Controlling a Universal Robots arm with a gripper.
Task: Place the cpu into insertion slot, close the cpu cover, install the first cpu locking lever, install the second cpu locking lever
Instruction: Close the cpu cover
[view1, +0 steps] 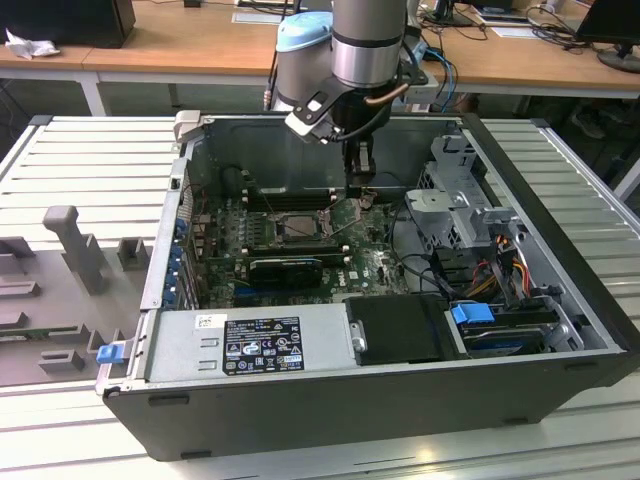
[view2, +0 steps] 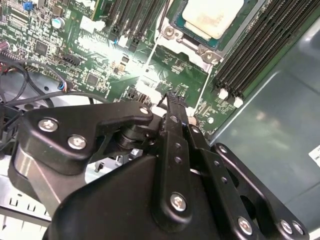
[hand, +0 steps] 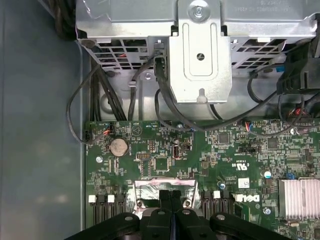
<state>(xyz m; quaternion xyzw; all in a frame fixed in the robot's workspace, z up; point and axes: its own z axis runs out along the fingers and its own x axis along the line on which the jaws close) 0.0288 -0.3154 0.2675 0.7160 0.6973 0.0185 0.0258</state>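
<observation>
You have the cpu (view2: 212, 17), a pale square chip, seated in the insertion slot (view1: 299, 227) near the middle of the motherboard (view1: 375, 265), toward the far wall of the case (view1: 300, 400). The cpu cover (hand: 150, 186) appears to lie flat around it as a silver frame. Two thin wire levers (view2: 152, 57) run out from the socket across the board. Your gripper (view1: 360, 188) hangs upright just beside the slot, on the exterior view's right, fingers (hand: 165, 197) pressed together with nothing visible between them. Along the case's near wall sit the power supply (view1: 250, 345) and a black box (view1: 400, 330). The drive cage (hand: 200, 50) and its cables crowd the arm's side. Memory slots (view2: 250, 45) lie just beyond the socket.
</observation>
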